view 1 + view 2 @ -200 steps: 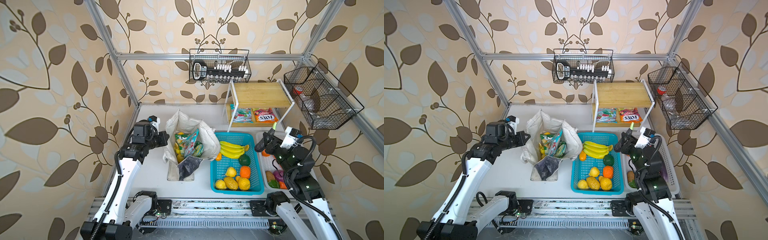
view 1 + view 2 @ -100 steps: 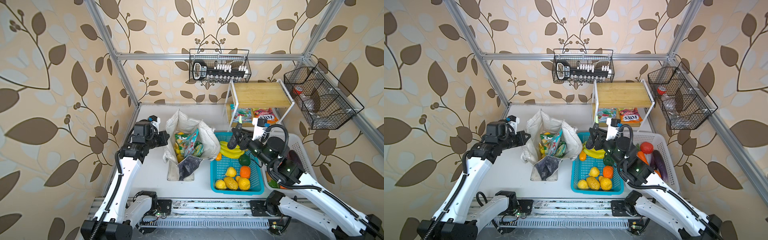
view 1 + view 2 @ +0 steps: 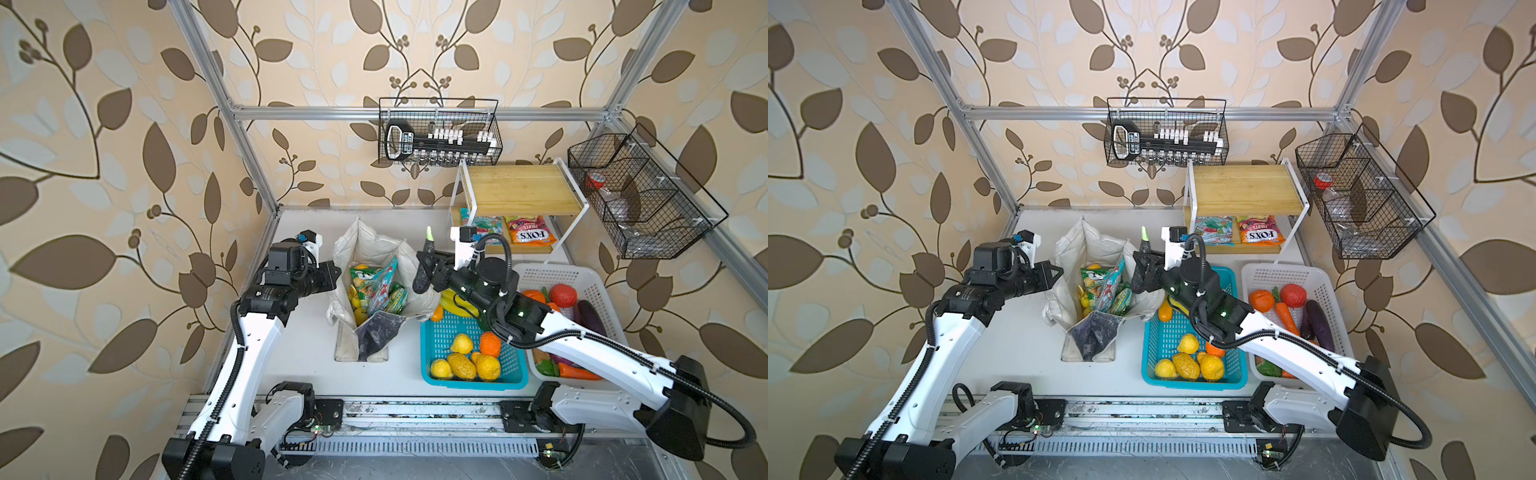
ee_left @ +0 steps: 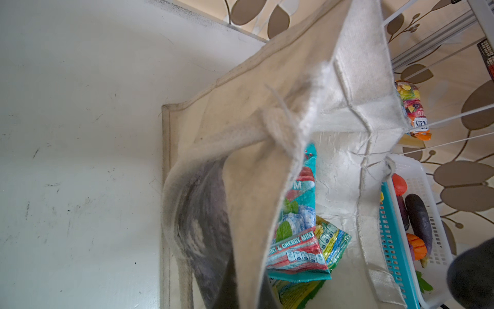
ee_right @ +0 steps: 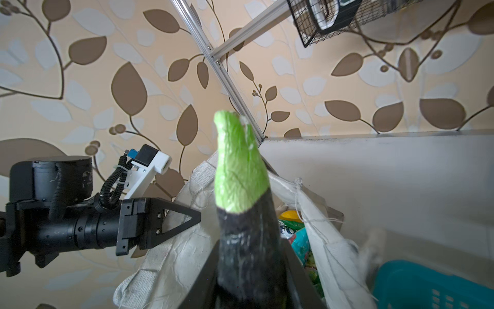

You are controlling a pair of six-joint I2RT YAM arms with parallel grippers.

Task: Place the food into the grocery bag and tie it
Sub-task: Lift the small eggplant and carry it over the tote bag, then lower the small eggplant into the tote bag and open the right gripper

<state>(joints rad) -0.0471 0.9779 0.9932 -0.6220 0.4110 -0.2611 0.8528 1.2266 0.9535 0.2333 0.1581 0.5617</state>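
2 grips: left hand (image 3: 331,272) pinches grocery bag (image 3: 376,245); right hand (image 3: 434,267) holds eggplant (image 5: 248,235).

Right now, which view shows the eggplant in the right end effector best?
The right wrist view: the eggplant fills the frame, green stem and dark body plain, held in the right end effector. Both top views show it small, by the grocery bag. The left wrist view doesn't clearly show it.

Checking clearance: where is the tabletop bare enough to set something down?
Bare table lies between the left arm and the grocery bag, and in the strip behind the bag. The right side is crowded: blue basket, white basket and shelf rack.
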